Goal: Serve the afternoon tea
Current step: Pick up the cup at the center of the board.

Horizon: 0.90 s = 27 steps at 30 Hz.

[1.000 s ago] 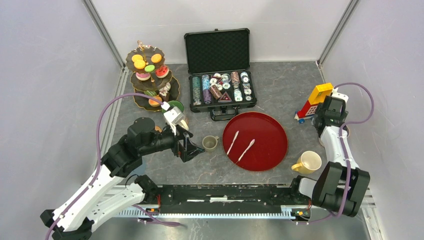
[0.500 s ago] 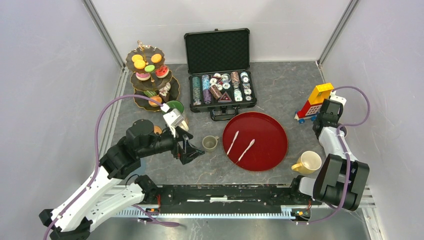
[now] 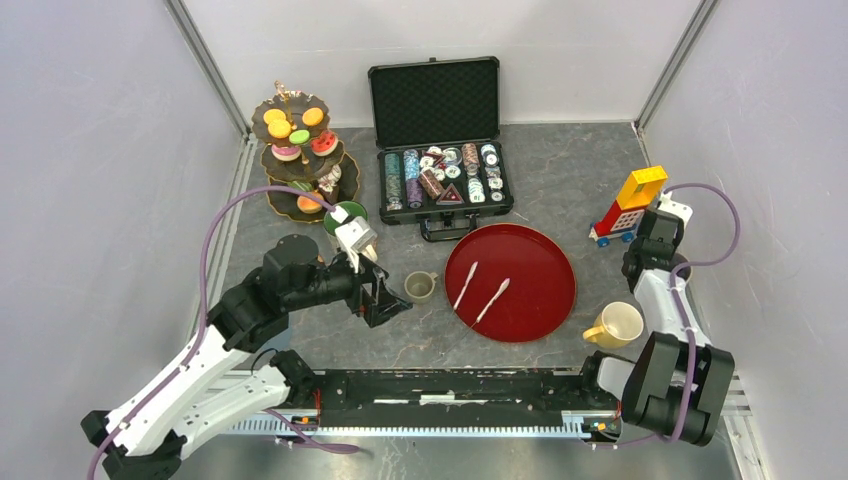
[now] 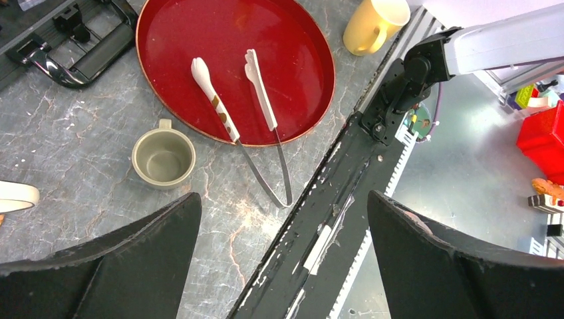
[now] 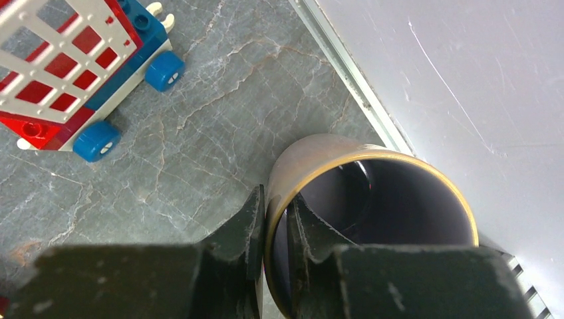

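Right gripper (image 5: 276,219): it is pinching the rim of a grey-brown mug (image 5: 372,193), with one finger inside the wall and one outside.
Grey-brown mug: it is standing upright at about 3 o'clock from the red tray (image 3: 555,300), close against the right wall and just beside the block tower (image 3: 630,205).
Left gripper (image 4: 282,199): it is hovering with its jaws spread wide and gripping nothing, just at 9 o'clock of the olive mug (image 3: 420,287).
Olive mug: it is sitting upright on the table at 9 o'clock of the tray, just off its rim.
Yellow mug (image 3: 615,325): it is resting at about 4 o'clock of the tray, untouched.
Green mug (image 3: 350,213): it is waiting at the foot of the three-tier stand (image 3: 300,150).
Sweets (image 3: 290,130): they are mostly sitting on the stand's tiers, at 10 o'clock from the tray.
Tongs (image 4: 266,106): they are lying with their white tips in the tray and their joined end over its near edge.
Done so far: judging by the layout, very little, since the tray is carrying only the tongs.
Left to do: the mugs and sweets are not yet on the tray, and the first mug is only being grasped.
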Each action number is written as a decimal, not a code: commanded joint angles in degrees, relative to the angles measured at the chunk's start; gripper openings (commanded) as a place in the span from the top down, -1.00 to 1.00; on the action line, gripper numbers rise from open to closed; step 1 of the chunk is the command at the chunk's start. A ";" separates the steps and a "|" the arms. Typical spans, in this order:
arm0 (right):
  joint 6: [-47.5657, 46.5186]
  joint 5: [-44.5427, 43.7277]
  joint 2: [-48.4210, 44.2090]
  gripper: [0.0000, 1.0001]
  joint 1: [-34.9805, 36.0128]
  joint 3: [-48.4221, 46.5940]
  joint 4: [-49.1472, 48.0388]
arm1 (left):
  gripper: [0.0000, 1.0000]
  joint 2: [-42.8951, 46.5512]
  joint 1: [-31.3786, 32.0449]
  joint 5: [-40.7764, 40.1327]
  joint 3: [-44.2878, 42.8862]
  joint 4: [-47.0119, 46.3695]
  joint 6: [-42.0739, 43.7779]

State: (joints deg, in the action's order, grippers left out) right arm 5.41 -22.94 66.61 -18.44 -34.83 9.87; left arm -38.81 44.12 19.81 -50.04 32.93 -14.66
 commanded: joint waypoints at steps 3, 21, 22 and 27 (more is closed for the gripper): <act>1.52 -4.16 -5.76 1.00 -0.05 -0.50 -2.74 | -1.00 -2.24 0.17 -0.31 0.38 -0.69 3.66; 9.52 -7.14 -31.88 1.00 -0.06 -8.38 8.03 | -1.00 -7.85 0.18 -3.72 0.89 -0.92 3.85; 9.53 -6.58 -32.70 1.00 -0.04 -10.49 9.16 | -1.00 -7.95 0.18 -3.89 0.99 -0.95 3.84; 8.98 -0.78 -35.11 1.00 0.25 -20.12 12.37 | -1.00 -8.38 0.18 -4.92 0.98 -1.11 4.09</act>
State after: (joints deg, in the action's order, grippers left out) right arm 15.14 -27.35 34.33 -18.44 -44.18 26.20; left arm -47.00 44.12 16.38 -49.28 33.15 -14.63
